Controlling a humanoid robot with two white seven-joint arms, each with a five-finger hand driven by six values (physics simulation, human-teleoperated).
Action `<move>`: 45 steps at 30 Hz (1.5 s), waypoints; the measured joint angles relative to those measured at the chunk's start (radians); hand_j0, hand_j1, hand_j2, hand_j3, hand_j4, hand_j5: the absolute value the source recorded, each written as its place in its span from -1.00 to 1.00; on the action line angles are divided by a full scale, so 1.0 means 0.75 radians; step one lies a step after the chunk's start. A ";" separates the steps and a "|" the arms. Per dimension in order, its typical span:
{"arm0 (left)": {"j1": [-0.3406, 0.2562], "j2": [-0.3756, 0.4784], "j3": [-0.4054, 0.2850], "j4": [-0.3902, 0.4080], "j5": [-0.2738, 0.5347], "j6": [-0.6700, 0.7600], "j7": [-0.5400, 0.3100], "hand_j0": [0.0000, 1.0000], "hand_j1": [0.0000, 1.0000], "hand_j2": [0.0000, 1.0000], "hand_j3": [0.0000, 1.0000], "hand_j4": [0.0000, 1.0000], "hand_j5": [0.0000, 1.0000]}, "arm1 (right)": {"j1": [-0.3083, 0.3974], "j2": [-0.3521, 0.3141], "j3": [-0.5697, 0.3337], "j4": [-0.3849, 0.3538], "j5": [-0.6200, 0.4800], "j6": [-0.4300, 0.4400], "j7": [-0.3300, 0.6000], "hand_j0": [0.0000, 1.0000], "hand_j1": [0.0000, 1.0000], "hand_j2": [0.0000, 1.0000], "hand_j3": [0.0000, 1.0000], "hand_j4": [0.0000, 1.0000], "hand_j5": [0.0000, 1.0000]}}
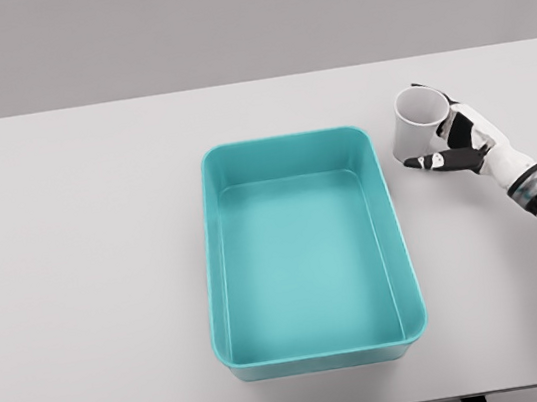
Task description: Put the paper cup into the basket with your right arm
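A pale grey table (80, 290) stood before a plain grey wall (221, 21) under soft, even light.

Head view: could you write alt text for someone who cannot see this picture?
A white robot right hand grips a white paper cup at the right side of a pale table, the cup just right of an empty teal basket in the middle. No left arm shows.

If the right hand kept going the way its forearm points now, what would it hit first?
Probably nothing: the right hand, holding the white paper cup, points up-left, seemingly past the teal plastic basket over the white table.
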 measured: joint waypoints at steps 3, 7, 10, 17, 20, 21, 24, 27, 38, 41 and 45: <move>0.000 0.000 0.000 0.000 0.000 0.000 0.000 1.00 1.00 1.00 1.00 1.00 1.00 | 0.000 0.000 0.001 0.001 0.000 0.001 0.000 1.00 1.00 1.00 1.00 1.00 1.00; 0.000 0.000 0.000 0.000 0.000 0.000 0.000 1.00 1.00 1.00 1.00 1.00 1.00 | 0.002 -0.001 0.001 0.002 0.000 0.002 0.000 0.79 0.79 0.79 0.79 0.79 0.79; 0.000 0.000 0.000 0.000 0.000 0.000 0.000 1.00 1.00 1.00 1.00 1.00 1.00 | 0.002 -0.001 0.001 0.001 -0.001 0.003 0.000 0.49 0.49 0.49 0.49 0.49 0.49; 0.000 0.000 0.000 0.000 0.000 0.000 0.000 1.00 1.00 1.00 1.00 1.00 1.00 | 0.002 -0.001 0.000 0.000 -0.001 0.004 0.000 0.30 0.30 0.30 0.30 0.30 0.30; 0.000 0.000 0.000 0.000 0.000 0.000 0.000 1.00 1.00 1.00 1.00 1.00 1.00 | 0.002 -0.002 -0.002 -0.004 -0.001 0.004 0.000 0.28 0.28 0.28 0.28 0.28 0.28; 0.000 0.000 0.000 0.000 0.000 0.000 0.000 1.00 1.00 1.00 1.00 1.00 1.00 | 0.002 -0.003 -0.002 -0.006 0.000 0.004 0.000 0.25 0.25 0.25 0.25 0.25 0.25; 0.000 0.000 0.000 0.000 0.000 0.000 0.000 1.00 1.00 1.00 1.00 1.00 1.00 | 0.002 -0.005 -0.005 -0.011 0.000 0.004 0.000 0.20 0.20 0.20 0.20 0.20 0.20; 0.000 0.000 0.000 0.000 0.000 0.000 0.000 1.00 1.00 1.00 1.00 1.00 1.00 | 0.004 -0.007 -0.008 -0.014 -0.001 0.004 0.000 0.14 0.14 0.14 0.14 0.14 0.14; 0.000 0.000 0.000 0.000 0.000 0.000 0.000 1.00 1.00 1.00 1.00 1.00 1.00 | 0.090 -0.036 -0.050 -0.178 -0.009 0.003 0.000 0.13 0.13 0.13 0.13 0.13 0.13; 0.000 0.000 0.000 0.000 0.000 0.000 0.000 1.00 1.00 1.00 1.00 1.00 1.00 | 0.108 -0.060 -0.074 -0.254 -0.013 0.019 0.000 0.13 0.13 0.13 0.13 0.13 0.13; 0.000 0.000 0.000 0.000 0.000 0.000 0.000 1.00 1.00 1.00 1.00 1.00 1.00 | 0.127 -0.082 -0.087 -0.327 -0.016 0.029 0.000 0.13 0.13 0.13 0.13 0.13 0.13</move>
